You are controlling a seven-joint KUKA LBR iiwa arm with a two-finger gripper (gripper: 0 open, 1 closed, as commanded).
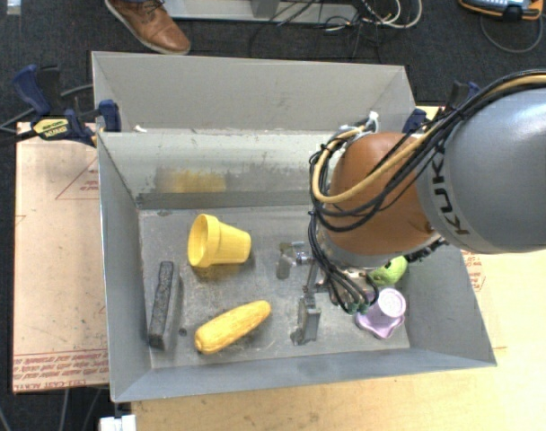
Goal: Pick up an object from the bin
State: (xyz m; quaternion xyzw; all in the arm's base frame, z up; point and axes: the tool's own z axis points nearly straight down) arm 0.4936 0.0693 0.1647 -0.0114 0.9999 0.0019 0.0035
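Observation:
My gripper [300,292] hangs low over the bin floor right of centre, open, one fingertip [292,259] toward the back and the other toward the front. Nothing lies between them. A yellow corn cob [233,325] rests on the floor just left of the front finger. A yellow plastic cup [217,241] lies on its side left of the back finger, its mouth facing left. Right of the gripper, a pale purple cup-like piece [383,313] sits by the bin's right wall, and a small green thing [392,269] behind it is partly hidden by the arm.
A dark grey bar [162,302] lies lengthwise along the bin's left wall. The arm's orange cover and cables hang over the back right part of the bin and hide what is under them.

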